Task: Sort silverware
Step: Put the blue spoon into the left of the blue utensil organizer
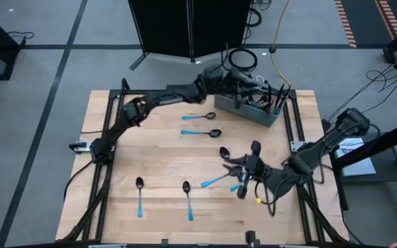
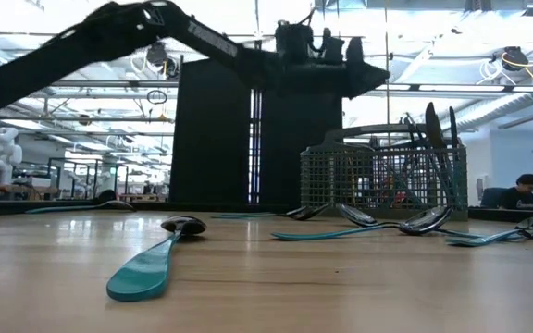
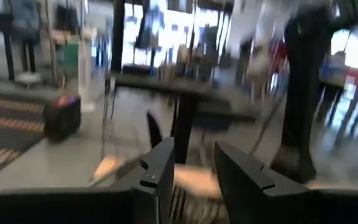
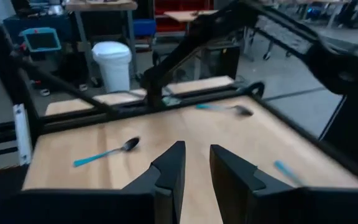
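- Silverware, dark heads w/ light-blue plastic handles: some pcs upright in grey wire-mesh basket (image 1: 250, 109); several spoons (image 1: 200, 131) left on wooden table (image 1: 116, 158). Judged partly sorted.
- Left gripper (image 3: 193, 168) over basket, jaws apart, empty.
- Right gripper (image 4: 196, 163) above table near spoons, narrow gap, empty.

left arm (image 1: 164, 95) spanning the far side, basket (image 1: 248, 109) at far right, bare wood (image 1: 116, 158) left

A grey wire-mesh basket (image 1: 251, 109) stands at the far right corner of my pale wooden counter (image 1: 164, 158). Behind the counter rises a tall black cabinet (image 1: 188, 27). Beyond it, a white bucket (image 4: 114, 62) stands on the floor, and a person (image 2: 524, 191) sits far off.
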You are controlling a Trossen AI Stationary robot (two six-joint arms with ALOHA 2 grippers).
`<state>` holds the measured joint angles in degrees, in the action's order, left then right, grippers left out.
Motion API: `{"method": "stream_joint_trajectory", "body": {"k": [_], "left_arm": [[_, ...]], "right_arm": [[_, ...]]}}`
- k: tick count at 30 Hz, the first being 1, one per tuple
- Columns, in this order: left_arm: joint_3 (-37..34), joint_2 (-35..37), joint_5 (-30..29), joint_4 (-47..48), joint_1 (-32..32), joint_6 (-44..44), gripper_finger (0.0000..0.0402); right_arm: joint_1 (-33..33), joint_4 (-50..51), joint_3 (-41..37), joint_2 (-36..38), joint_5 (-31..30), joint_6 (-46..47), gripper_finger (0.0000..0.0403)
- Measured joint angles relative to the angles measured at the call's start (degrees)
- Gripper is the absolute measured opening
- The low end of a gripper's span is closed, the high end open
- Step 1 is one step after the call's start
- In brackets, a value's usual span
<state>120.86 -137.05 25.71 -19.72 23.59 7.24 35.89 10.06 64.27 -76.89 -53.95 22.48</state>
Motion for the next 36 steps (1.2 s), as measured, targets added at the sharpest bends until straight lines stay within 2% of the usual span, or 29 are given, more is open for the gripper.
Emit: {"method": "stream_joint_trajectory", "body": {"k": [4, 6, 8, 10, 12, 16, 21, 26, 31, 36], "left_arm": [[0.0, 7.1, 4.5, 26.3, 1.6, -13.3, 0.0111], [0.0, 11.0, 4.1, 42.2, 2.0, -21.2, 0.0111], [0.0, 14.6, 0.6, 55.1, 2.2, -26.6, 0.0111], [-1.6, 18.4, -3.0, 62.7, 2.2, -27.6, 0.0111], [-5.8, 23.1, -3.5, 65.3, 2.3, -27.0, 0.0111], [-18.2, 36.1, -5.3, 62.6, 1.8, -23.9, 0.0111], [-36.3, 55.1, -12.6, 56.7, 0.3, -18.8, 0.0111], [-53.2, 71.4, -14.6, 44.6, -2.2, -12.6, 0.0111], [-68.4, 80.1, -14.1, 32.4, -5.3, -9.0, 0.0111], [-79.9, 82.2, -13.1, 24.3, -7.6, -9.4, 0.0111]], "right_arm": [[-0.1, 2.4, 0.0, 3.8, 0.0, -3.8, 0.0068], [0.5, 6.4, 0.0, 5.0, 0.1, -3.9, 0.0068], [0.8, 11.1, 0.0, 5.5, 0.1, -2.9, 0.0068], [1.0, 15.1, 0.0, 5.6, 0.1, -0.7, 0.0068], [1.0, 18.2, 0.0, 5.4, 0.4, 2.6, 0.0068], [1.2, 22.0, 0.0, 3.4, 3.0, 8.0, 0.0068], [1.9, 22.1, 0.0, 0.5, 4.5, 9.9, 0.0068], [1.9, 20.8, 0.0, -1.9, 8.4, 12.1, 0.0068], [0.9, 20.5, 0.0, -3.3, 15.1, 17.4, 0.0068], [-1.2, 20.1, 0.0, -3.5, 20.4, 23.2, 0.0068]]}}
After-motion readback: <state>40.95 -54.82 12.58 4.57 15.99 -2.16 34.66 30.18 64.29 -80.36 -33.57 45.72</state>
